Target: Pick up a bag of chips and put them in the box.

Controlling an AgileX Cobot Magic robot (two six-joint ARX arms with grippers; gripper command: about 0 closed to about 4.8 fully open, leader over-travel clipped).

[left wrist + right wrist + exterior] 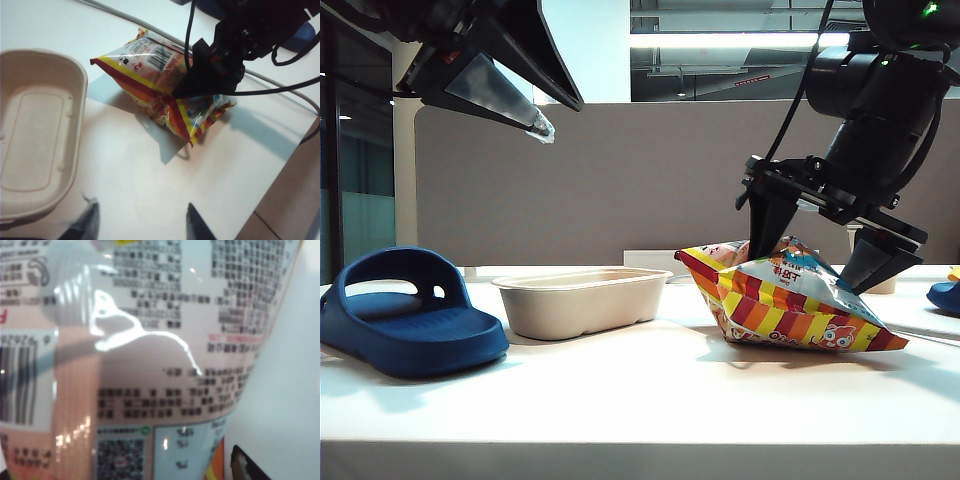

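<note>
The bag of chips (790, 305), puffy with red, yellow and orange stripes, lies on the white table right of the box (582, 300), a shallow beige tray. My right gripper (807, 272) is down over the bag, open, with one finger on each side of its top. In the right wrist view the bag's printed back (150, 340) fills the frame, and one fingertip (245, 467) shows beside it. My left gripper (563, 118) hangs high at the left, open and holding nothing. In the left wrist view it (141, 207) is over bare table between the box (80, 90) and the bag (150, 70).
A dark blue slipper (405, 315) lies left of the box near the front edge. Another blue object (945, 295) sits at the far right. A grey cable (125, 17) runs behind the bag. The table's edge (280, 165) lies in front of the bag.
</note>
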